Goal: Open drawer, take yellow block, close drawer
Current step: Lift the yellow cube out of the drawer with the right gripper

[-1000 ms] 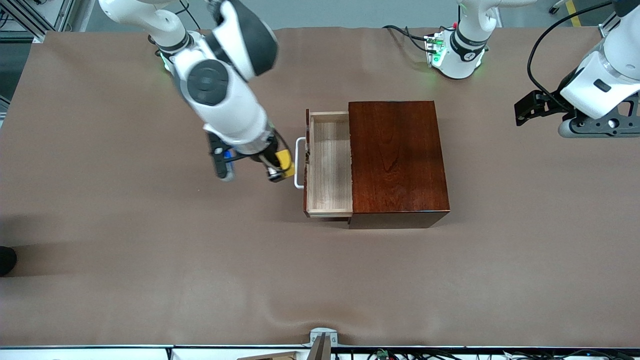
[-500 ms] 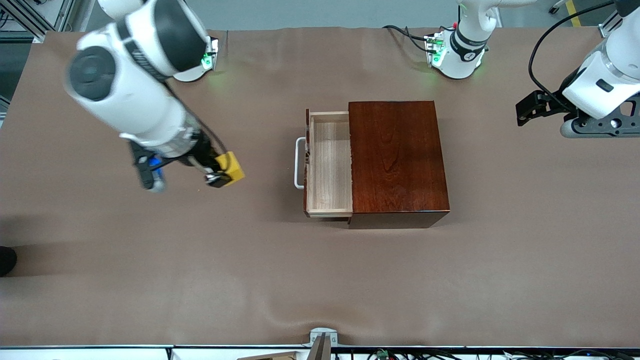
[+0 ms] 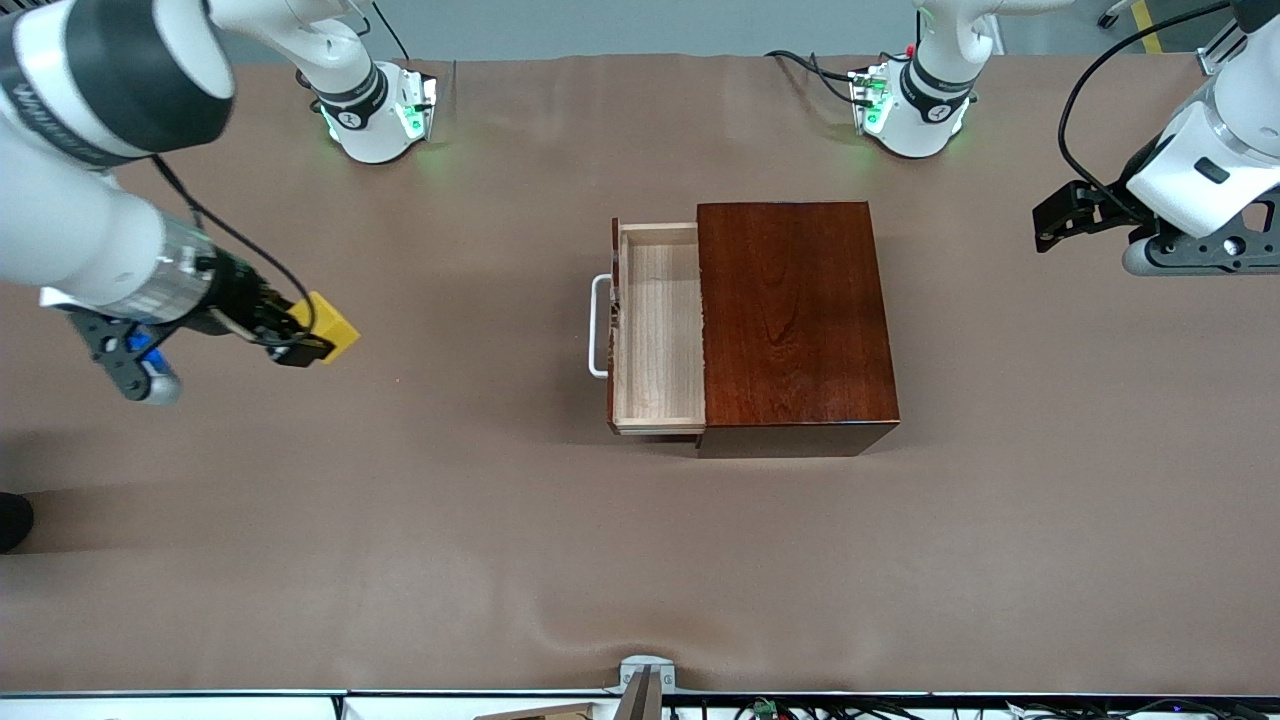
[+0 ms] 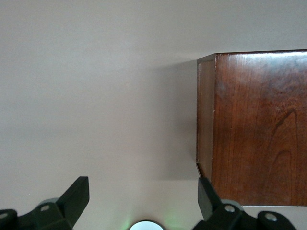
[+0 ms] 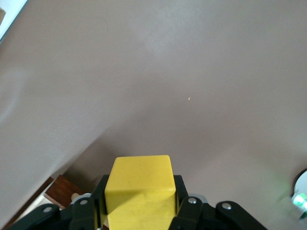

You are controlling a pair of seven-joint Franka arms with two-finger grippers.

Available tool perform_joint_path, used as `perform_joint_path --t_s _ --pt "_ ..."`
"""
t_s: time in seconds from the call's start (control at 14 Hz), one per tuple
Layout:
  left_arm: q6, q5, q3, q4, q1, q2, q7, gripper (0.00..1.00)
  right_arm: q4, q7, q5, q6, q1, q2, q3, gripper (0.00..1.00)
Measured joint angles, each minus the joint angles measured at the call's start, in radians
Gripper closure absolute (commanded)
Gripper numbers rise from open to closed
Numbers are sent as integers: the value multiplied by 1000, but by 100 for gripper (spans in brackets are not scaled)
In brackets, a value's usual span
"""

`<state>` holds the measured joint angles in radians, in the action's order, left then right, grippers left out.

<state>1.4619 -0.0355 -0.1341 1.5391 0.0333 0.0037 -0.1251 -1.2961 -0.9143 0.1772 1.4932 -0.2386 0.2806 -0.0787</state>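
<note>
My right gripper point(image 3: 312, 340) is shut on the yellow block point(image 3: 330, 326) and holds it in the air over bare table toward the right arm's end, well away from the drawer. The right wrist view shows the block point(image 5: 139, 191) clamped between both fingers. The drawer point(image 3: 658, 330) stands pulled out of the dark reddish-brown box point(image 3: 795, 325), its pale-wood tray bare, its white handle point(image 3: 597, 326) facing the right arm's end. My left gripper point(image 3: 1048, 222) is open and empty, in the air at the left arm's end; its wrist view shows the box point(image 4: 256, 127).
The brown table cloth point(image 3: 400, 520) covers the whole table. Both arm bases point(image 3: 375, 110) stand along the edge farthest from the front camera. A small metal fitting point(image 3: 645, 680) sits at the table's nearest edge.
My right gripper has carried the yellow block away from the drawer's handle toward the right arm's end of the table. The drawer stays open. The left arm has barely moved.
</note>
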Motion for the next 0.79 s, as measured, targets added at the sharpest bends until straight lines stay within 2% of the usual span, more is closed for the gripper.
perform_joint_path --t_s 0.43,0.64,0.79 --pt "4 0 0 0 -1 0 0 0 -31 398 -7 -43 171 -4 0 100" --pt "7 0 -1 0 2 2 0 0 -94 628 -26 -4 260 12 0 100" --pt "7 0 -2 0 3 3 0 0 -152 695 -55 53 280 23 0 100"
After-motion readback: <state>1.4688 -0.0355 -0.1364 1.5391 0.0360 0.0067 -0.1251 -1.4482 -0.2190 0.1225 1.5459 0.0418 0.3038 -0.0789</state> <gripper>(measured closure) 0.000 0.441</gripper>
